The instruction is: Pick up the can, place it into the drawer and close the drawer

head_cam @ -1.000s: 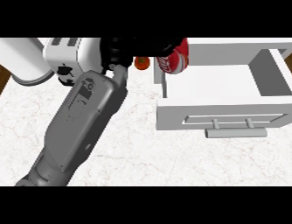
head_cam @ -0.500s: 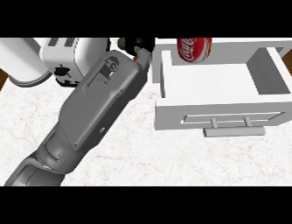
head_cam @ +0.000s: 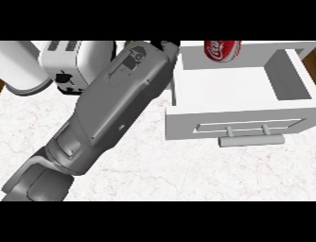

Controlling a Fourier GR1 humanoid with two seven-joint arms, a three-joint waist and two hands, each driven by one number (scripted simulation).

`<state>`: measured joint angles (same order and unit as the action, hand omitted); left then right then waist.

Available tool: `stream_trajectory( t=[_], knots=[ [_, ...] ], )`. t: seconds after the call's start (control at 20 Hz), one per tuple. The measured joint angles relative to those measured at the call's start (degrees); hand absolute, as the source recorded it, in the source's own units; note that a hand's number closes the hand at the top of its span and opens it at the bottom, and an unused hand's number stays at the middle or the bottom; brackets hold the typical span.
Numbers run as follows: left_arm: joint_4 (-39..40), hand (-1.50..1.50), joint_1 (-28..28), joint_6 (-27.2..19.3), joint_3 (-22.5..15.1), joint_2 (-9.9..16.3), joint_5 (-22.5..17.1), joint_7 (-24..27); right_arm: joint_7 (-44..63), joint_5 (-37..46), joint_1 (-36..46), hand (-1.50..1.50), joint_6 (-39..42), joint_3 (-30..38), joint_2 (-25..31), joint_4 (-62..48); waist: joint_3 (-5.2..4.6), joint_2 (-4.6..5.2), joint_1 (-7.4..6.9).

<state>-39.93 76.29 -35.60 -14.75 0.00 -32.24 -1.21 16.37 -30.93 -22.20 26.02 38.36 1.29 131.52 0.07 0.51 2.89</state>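
A white cylinder [head_cam: 17, 71] and a toaster [head_cam: 74, 61] stand at the counter's far left. A grey forearm [head_cam: 105, 113] crosses the marble, its black hand [head_cam: 166, 45] mostly hidden, so I cannot tell its grip. The can [head_cam: 222, 49] is in the air above the back of the open drawer [head_cam: 248, 124].

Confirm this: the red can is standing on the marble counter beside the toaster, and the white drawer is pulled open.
Not quite. In the head view the red can is not on the counter beside the toaster; it is in the air above the white drawer, at its back end. The drawer is indeed pulled open.
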Motion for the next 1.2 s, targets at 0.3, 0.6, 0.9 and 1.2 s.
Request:
stream_trajectory(
  t=[0.3,0.6,0.9,1.2],
  knots=[
    [4.7,1.5,2.3,-2.3,-5.4,0.0,-6.0,3.0,1.0,-1.7,1.0,-1.5,-0.1,0.8,1.5,-0.6,0.02,0.15,1.15],
    [7.6,1.5,2.5,-3.1,-9.9,0.0,-11.2,4.6,1.9,-2.5,0.8,-1.5,0.2,0.9,1.4,-0.3,0.03,0.24,1.56],
    [10.1,-1.5,3.1,-4.9,-14.5,0.0,-14.7,5.9,2.8,-1.3,2.6,-1.5,-1.0,0.2,1.6,0.0,0.04,0.43,1.84],
    [13.0,-1.5,3.9,-6.6,-16.7,0.0,-17.2,6.9,3.0,-0.9,3.1,-1.5,-1.0,0.0,1.3,0.1,0.05,0.5,2.0]
  ],
)
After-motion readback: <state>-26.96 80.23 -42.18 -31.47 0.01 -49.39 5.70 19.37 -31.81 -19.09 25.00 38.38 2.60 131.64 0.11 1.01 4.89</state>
